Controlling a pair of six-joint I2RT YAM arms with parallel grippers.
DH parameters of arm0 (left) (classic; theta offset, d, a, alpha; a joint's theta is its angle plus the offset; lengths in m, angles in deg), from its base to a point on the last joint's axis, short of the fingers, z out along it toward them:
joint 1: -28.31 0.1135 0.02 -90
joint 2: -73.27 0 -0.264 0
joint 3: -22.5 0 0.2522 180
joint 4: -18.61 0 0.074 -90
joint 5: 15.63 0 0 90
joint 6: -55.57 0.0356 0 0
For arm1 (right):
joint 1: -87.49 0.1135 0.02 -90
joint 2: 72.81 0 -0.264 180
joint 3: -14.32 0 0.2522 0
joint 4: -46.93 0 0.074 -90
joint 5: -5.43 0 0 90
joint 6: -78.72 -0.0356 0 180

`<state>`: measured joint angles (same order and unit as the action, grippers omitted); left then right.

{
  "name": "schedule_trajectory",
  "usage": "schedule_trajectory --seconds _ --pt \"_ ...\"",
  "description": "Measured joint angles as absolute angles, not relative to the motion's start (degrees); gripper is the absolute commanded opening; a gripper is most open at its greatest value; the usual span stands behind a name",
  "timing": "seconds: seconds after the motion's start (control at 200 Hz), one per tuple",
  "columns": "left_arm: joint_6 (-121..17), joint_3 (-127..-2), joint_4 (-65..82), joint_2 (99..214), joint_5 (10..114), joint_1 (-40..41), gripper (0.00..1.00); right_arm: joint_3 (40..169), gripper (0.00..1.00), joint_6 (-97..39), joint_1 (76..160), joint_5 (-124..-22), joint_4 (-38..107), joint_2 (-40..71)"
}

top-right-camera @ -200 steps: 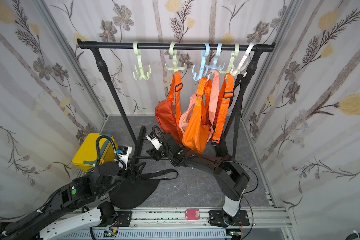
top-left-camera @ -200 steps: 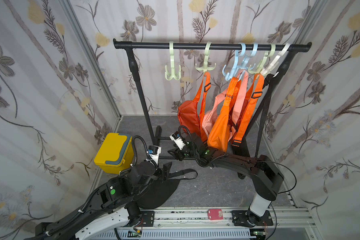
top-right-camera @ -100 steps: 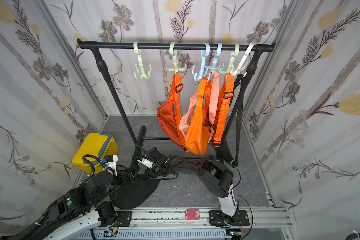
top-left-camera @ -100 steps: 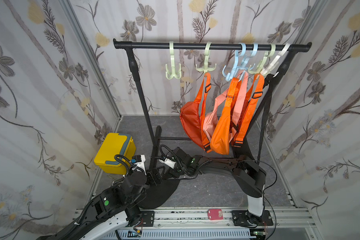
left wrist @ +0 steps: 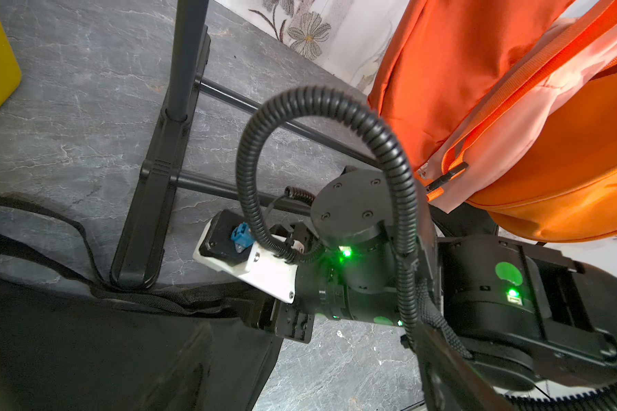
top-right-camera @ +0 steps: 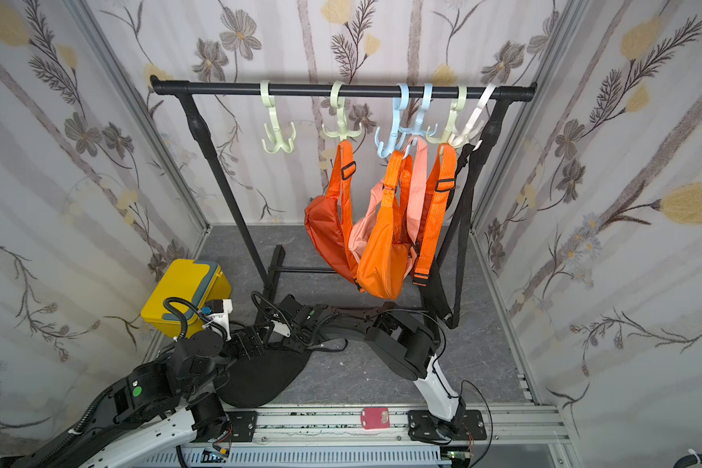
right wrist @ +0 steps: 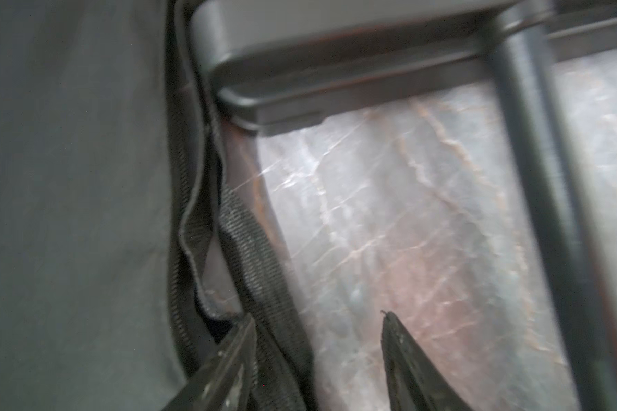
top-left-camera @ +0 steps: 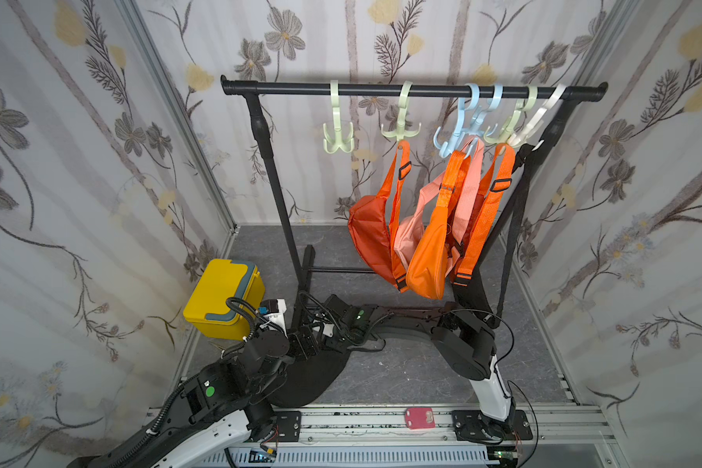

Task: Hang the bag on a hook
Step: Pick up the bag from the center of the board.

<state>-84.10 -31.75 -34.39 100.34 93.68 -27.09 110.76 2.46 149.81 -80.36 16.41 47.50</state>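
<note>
1. Black webbing strap [right wrist: 250,231] runs past one finger of the right gripper [right wrist: 317,320], whose jaws stand apart, grasping nothing.
2. Left gripper [top-left-camera: 302,344], at about 8 o'clock from it, is too hidden to judge.
3. Black bag [top-left-camera: 309,377], seemingly limp and light, sprawls on the floor by the rack foot [left wrist: 146,213]; its strap looks the best hold.
4. Empty green hook [top-left-camera: 338,139] hangs at 12 o'clock.
</note>
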Motion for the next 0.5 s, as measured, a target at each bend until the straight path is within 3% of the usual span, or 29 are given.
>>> schedule_trajectory --seconds 0.295,0.405,0.5 --pt "-84.1 -32.39 -34.87 98.9 94.12 -27.02 0.86 110.58 0.56 3.33 150.36 -79.95 14.47 46.85" --pt "-84.1 -32.39 -35.01 98.66 94.34 -27.0 0.86 110.6 0.42 3.35 150.75 -79.97 14.62 47.2" --pt "-84.08 -32.39 -35.11 98.59 94.56 -26.98 0.85 110.74 0.4 3.25 150.71 -78.61 15.58 48.16"
